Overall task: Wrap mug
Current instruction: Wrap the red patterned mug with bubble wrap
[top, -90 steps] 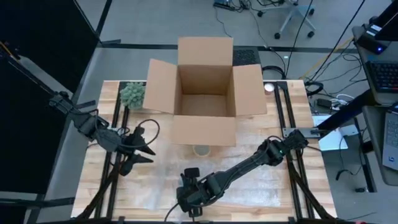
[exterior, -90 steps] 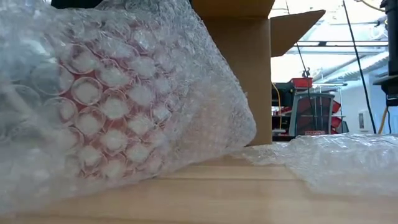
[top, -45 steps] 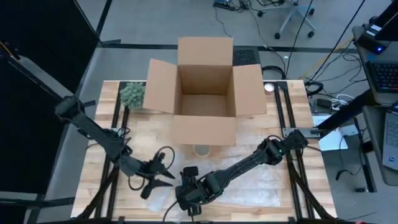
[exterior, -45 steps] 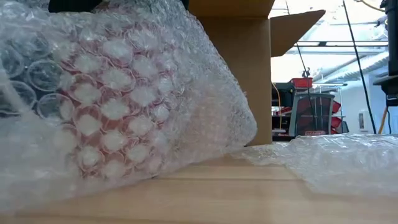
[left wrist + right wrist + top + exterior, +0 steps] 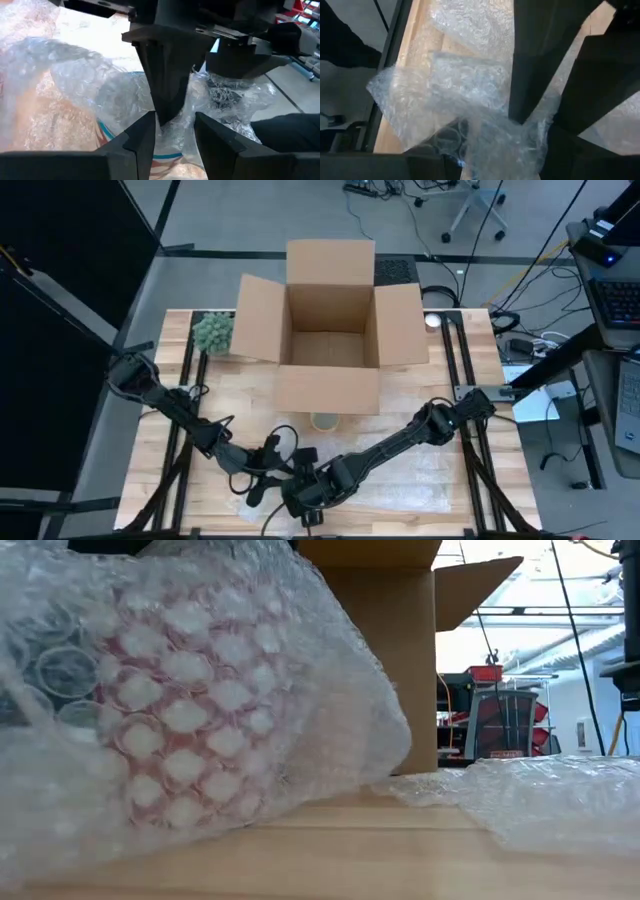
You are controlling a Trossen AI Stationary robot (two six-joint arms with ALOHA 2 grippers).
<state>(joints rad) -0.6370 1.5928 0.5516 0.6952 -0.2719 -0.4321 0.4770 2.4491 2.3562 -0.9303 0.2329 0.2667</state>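
The mug shows red through the bubble wrap bundled around it and stands on the table near the front edge. More of the wrap trails flat toward the table's right. My right gripper is over the bundle, shut on the wrap. My left gripper has come in from the left and is open. Its two fingers stand on either side of the right gripper's tips and the gathered wrap. My right gripper pinches a gathered bunch of bubble wrap on top of the bundle between its two fingers, which point down from above. The bundle's underside rests on the table. My left gripper: I cannot tell whether its fingers touch the wrap.
An open cardboard box stands at the middle of the far side, its near flap hanging toward the bundle. A small green plant is at the far left, and a pale ring lies just in front of the box.
My left gripper has swung from the table's left side toward the near edge and the middle, ending right beside my right gripper at the bundle. The wrapped mug has rocked slightly in place; my right gripper has kept its hold.
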